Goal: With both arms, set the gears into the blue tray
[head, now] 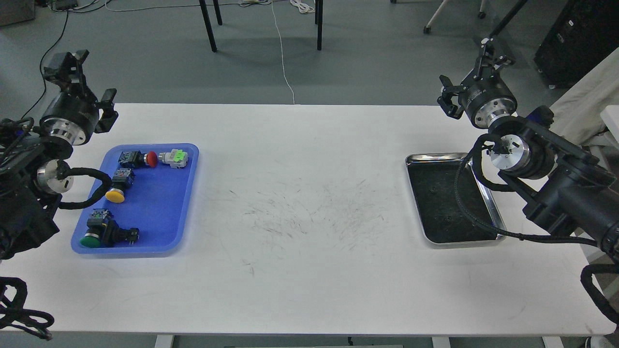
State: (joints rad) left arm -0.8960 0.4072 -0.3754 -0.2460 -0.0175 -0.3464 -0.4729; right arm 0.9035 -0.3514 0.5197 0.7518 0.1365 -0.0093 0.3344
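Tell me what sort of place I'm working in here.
Probably a robotics lab or test workshop: a scuffed white worktable on grey floor, loose cables trailing past black chair legs, and a bright blue plastic tray of push-button switches.

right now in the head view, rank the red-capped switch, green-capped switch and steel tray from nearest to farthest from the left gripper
1. Red-capped switch, at the blue plastic tray's far end, nearest the left gripper.
2. Green-capped switch, at its near end.
3. Shiny steel tray, far right.
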